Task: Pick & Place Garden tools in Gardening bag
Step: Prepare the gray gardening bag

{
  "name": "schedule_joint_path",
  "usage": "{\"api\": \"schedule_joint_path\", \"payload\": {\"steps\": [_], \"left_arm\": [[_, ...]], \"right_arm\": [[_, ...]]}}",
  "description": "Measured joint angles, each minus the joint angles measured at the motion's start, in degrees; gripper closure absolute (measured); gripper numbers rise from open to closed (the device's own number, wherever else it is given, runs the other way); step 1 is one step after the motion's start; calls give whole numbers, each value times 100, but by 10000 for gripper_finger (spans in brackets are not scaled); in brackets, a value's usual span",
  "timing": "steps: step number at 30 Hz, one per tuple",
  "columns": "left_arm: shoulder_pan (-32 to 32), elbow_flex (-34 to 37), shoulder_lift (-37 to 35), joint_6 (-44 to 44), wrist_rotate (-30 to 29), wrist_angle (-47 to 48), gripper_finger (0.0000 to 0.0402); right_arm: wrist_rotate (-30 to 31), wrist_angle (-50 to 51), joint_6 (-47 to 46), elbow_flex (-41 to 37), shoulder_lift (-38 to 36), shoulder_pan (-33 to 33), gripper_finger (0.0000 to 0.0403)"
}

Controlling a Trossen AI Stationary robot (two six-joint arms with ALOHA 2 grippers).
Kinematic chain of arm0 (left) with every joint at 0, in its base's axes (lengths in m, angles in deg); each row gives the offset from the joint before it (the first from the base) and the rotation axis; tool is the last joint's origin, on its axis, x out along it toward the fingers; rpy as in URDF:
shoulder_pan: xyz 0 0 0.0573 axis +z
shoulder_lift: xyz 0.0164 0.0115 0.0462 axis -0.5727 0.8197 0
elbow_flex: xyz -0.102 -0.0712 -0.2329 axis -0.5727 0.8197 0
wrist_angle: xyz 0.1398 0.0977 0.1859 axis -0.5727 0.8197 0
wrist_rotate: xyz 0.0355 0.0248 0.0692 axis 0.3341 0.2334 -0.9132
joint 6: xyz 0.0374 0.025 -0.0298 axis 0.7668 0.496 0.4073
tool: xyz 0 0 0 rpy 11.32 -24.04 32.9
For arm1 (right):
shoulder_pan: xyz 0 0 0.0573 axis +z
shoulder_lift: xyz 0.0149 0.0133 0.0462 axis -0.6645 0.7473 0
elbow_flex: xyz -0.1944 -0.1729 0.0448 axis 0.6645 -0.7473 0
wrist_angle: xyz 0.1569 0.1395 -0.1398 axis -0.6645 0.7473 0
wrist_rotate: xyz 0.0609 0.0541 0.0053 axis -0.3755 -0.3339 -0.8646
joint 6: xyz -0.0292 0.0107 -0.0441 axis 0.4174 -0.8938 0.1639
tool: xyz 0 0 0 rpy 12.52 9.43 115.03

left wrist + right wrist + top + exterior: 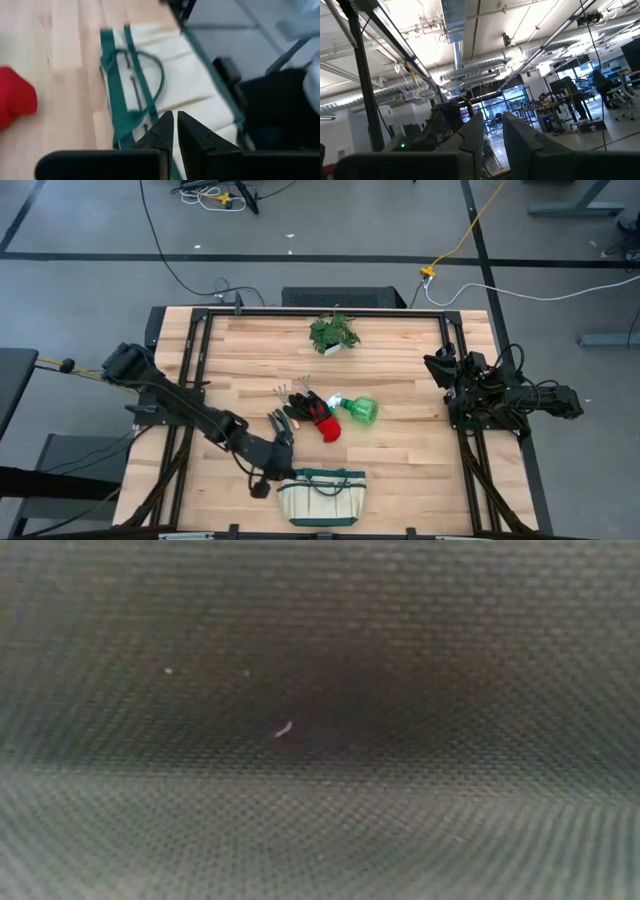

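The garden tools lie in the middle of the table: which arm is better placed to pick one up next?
Left, probably. The left pincer hangs beside the gardening bag, close to the pruning shears and gloves. The right pincer is folded at the table's right edge.

Legible text: none in any view; no label, brand, number or sign can be read. Gardening bag [319, 498], spray bottle [356, 410] and gloves [318, 416]: surfaces show no readable marking.

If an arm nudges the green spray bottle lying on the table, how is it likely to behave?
The spray bottle lies on its side on the table, and its body looks rounded, so it would probably roll rather than slide. It looks like thin plastic, so likely light. The gloves lie against its nozzle end and may block rolling that way.
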Motion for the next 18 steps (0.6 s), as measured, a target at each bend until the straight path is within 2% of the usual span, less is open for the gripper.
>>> {"api": "schedule_joint_path", "payload": {"steps": [5, 9, 18], "left_arm": [[30, -422, 320, 8, -108, 724, 371], [88, -526, 416, 7, -41, 960, 366], [267, -528, 432, -40, -19, 1298, 287]], "right_arm": [[0, 20, 0, 0, 0, -1, 328], [0, 48, 0, 0, 0, -2, 328], [-57, 70, 0, 0, 0, -2, 328]]}}
